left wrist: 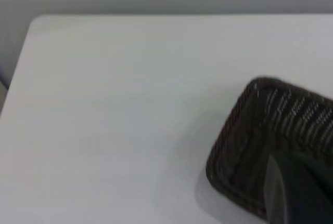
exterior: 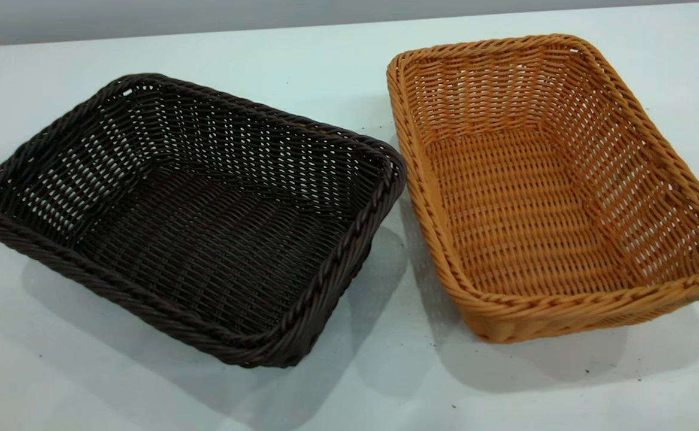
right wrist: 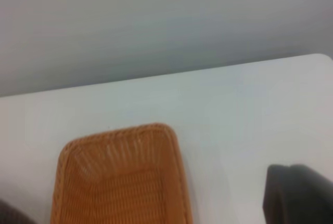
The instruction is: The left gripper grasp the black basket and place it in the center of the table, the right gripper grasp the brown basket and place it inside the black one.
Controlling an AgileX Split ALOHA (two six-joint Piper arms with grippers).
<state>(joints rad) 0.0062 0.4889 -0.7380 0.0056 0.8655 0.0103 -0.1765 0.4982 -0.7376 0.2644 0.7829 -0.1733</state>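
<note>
Wicker baskets sit side by side untouched on your worktop (exterior: 349, 383), so first bring the left gripper (left wrist: 291, 193), jaws' state unclear, onto the black basket (exterior: 187, 215) rim.

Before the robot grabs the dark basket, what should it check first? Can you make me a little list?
1. Black basket sits upright on the table: ok.
2. Black basket has nothing in it: ok.
3. Brown basket is beside the black one, not stacked in it: ok.
4. Do the baskets touch at the near corners? Cannot tell; they are very close there.
5. Left gripper is at the black basket's rim: not yet, and open or shut cannot tell.
6. Right gripper is away from the brown basket, over bare table: ok.
</note>
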